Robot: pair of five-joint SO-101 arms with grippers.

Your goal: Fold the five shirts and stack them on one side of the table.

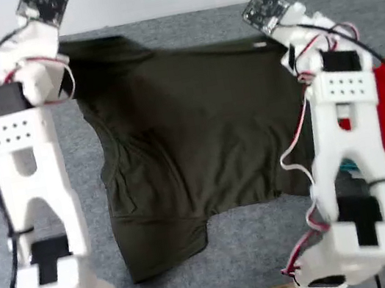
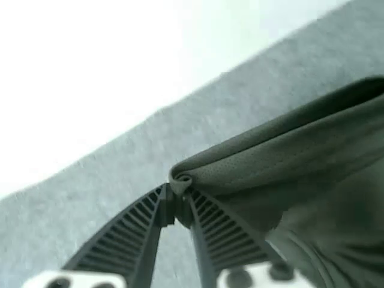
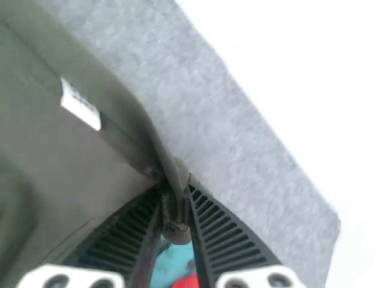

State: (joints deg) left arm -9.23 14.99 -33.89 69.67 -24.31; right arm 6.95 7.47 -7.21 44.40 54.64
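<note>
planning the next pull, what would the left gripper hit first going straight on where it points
Past the dark olive fabric shirt pinched in the left gripper, probably just bare grey felt tabletop; depth is unclear.

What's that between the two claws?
The dark green shirt. The left claw and right claw each pinch its far edge, and the high view shows its cloth spread across the stretch between them.

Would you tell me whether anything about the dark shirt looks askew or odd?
The dark shirt lies crooked and rumpled: folds bunch along its side by the left arm, and its near hem steps unevenly. The left tool and right tool pinch its far edge.
</note>
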